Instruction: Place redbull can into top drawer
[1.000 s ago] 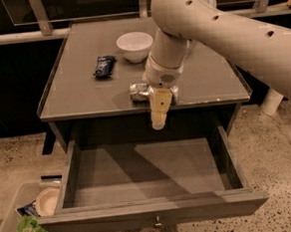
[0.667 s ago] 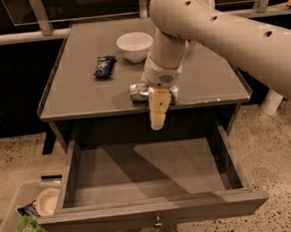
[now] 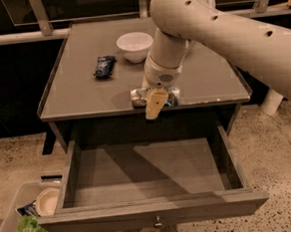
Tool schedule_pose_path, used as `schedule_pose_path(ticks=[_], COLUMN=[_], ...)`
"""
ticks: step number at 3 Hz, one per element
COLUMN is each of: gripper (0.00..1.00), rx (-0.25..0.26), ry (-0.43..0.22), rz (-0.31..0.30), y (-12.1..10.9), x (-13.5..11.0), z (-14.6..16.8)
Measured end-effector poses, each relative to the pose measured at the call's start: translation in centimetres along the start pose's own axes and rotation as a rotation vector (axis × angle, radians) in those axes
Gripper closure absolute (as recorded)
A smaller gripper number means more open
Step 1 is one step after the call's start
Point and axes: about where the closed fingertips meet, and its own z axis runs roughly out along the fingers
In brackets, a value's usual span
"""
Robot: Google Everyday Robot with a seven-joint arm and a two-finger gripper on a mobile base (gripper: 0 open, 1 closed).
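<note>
The redbull can (image 3: 137, 96) lies sideways, silver with blue patches, over the front edge of the grey table top (image 3: 84, 95). My gripper (image 3: 154, 101) comes down on it from above and is closing around it; one yellowish finger (image 3: 154, 106) crosses in front of the can and the other is hidden behind it. The top drawer (image 3: 149, 175) is pulled out wide open just below, grey and flat-bottomed, with nothing in it and a small knob (image 3: 156, 220) on its front. The can is above the drawer's back edge.
A white bowl (image 3: 134, 44) and a dark blue snack packet (image 3: 104, 66) sit on the table behind the can. A clear bin (image 3: 13, 228) with a plate (image 3: 45, 201) and a green packet (image 3: 31, 230) stands on the floor at lower left.
</note>
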Motion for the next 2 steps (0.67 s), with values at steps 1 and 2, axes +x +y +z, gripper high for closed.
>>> schedule_pose_path(ticks=[1, 2], gripper=[0.64, 0.87], rx=[0.000, 0.000], ry=[0.000, 0.000], rz=[0.000, 0.000], y=[0.00, 0.00], x=[0.00, 0.00], z=[0.00, 0.00])
